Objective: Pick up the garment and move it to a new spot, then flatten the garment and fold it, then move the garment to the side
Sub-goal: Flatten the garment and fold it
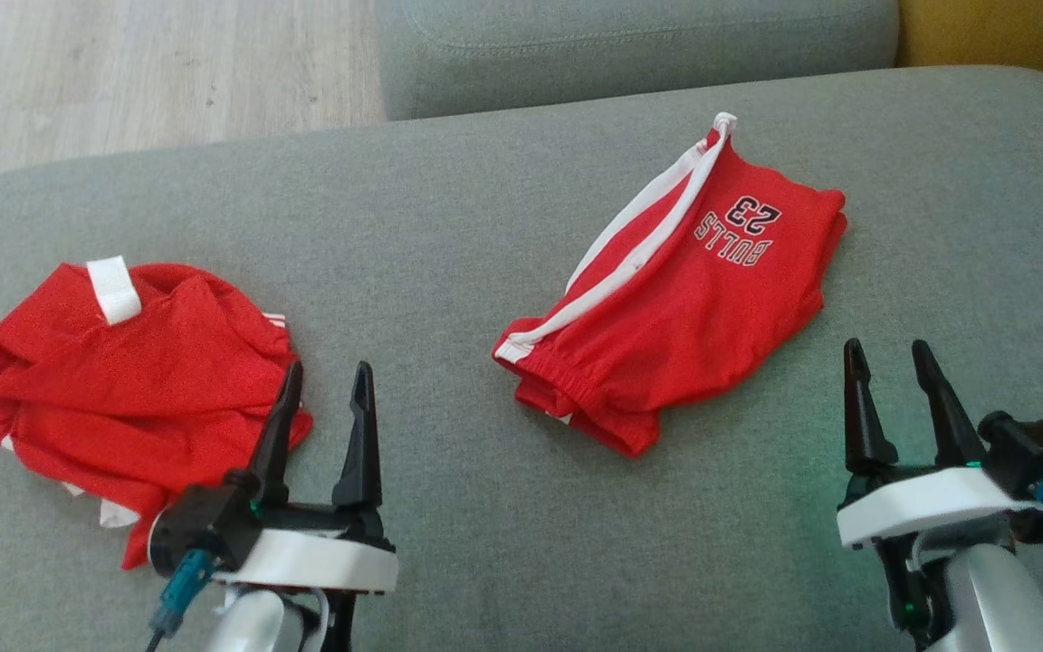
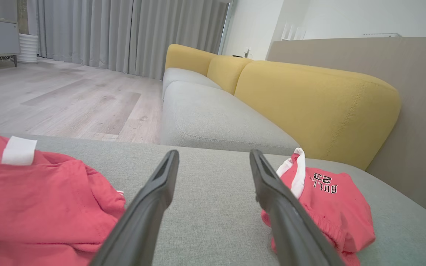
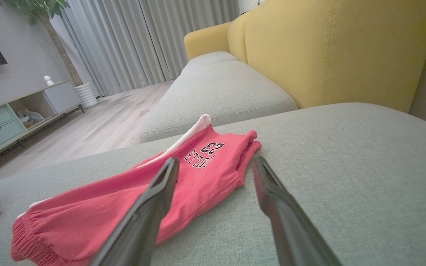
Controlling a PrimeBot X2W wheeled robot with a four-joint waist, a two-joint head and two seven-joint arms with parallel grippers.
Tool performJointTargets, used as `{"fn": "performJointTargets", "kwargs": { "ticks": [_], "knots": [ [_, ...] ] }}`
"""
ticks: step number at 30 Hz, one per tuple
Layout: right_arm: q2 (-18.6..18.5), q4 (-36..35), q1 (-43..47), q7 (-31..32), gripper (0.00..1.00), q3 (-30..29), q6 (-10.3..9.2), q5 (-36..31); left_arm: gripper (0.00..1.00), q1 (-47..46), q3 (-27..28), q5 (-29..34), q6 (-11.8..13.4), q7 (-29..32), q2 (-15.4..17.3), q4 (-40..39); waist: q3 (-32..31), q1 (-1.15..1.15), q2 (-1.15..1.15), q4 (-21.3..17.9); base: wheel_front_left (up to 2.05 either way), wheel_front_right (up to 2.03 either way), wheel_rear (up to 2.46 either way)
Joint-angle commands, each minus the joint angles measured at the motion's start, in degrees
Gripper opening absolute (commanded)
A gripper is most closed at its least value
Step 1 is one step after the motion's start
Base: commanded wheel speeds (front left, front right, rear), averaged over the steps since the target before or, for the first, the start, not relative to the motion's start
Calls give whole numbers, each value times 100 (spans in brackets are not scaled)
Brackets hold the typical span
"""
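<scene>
Two grippers sit low in your head view, both with their jaws spread wide and nothing between them. Your left gripper (image 1: 329,371) points up the picture, and its outer finger crosses the right edge of the crumpled red garment (image 1: 123,380). You cannot tell from that view whether it touches the cloth. In the left wrist view the same fingers frame bare grey fabric, with the crumpled heap off to their left. Your right gripper (image 1: 887,349) hangs over bare cushion, near the lower right edge of the folded red shorts (image 1: 693,308) but apart from them.

The crumpled garment lies bunched at the left end of the grey seat cushion (image 1: 485,543), with a white tab showing at its top. The shorts lie right of the middle, well apart from the heap. They are folded flat and set at a slant, elastic waistband toward you, with white side stripes running up their left edge. The print "BULLS 23" reads upside down near their far end.

Beyond this cushion lies a second grey cushion (image 1: 630,45). A yellow backrest (image 2: 309,99) runs along the right side, with pale wooden floor (image 1: 123,72) to the left. Grey curtains (image 2: 124,33) hang at the far end of the room.
</scene>
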Motion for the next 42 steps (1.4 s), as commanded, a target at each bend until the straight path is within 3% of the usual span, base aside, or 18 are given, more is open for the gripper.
{"fn": "performJointTargets", "kwargs": {
  "ticks": [1, 7, 14, 21, 30, 39, 40, 41, 42],
  "knots": [
    [25, -293, -204, -55, 100, 101, 10, -58, 100, -235, 324, 105, -71, -37, -41, -166, 45, 0, 0, 2, 0, 0, 0],
    [56, -540, -546, 263, 100, 106, 10, -354, 100, -388, 452, 414, -416, -37, -221, -42, 341, 0, 0, 74, 0, 0, 0],
    [-50, -432, -1658, 1201, 100, -377, 10, -908, 100, -794, 483, 591, -645, -37, -368, 48, 891, 0, 0, 340, 0, 0, 0],
    [-274, 976, -2910, 2549, 100, -1290, 10, -1225, 100, -1097, 371, 626, -824, -37, -465, 194, 1252, 0, 0, 701, 0, 0, 0],
    [-541, 2450, -3747, 2699, 100, -2114, 10, -1896, 100, -1310, 290, 639, -921, -37, -513, 265, 1535, 0, 0, 958, 0, 0, 0],
    [-594, 3332, -4194, 2740, 100, -2123, 10, -2145, 100, -1447, 313, 674, -949, -37, -523, 277, 1694, 0, 0, 991, 0, 0, 0],
    [-590, 3396, -4235, 2730, 93, -2103, 10, -2157, 100, -1464, 307, 664, -949, -37, -524, 270, 1704, 0, 0, 989, 0, 0, 0],
    [-565, 3448, -4281, 2696, 22, -2071, 10, -2143, 100, -1478, 304, 654, -947, -37, -524, 264, 1709, 0, 0, 981, 0, 0, 0],
    [-549, 3485, -4321, 2641, 0, -2032, 10, -2131, 100, -1487, 303, 646, -942, -37, -524, 260, 1706, 0, 0, 970, 0, 0, 0]
  ]
}}
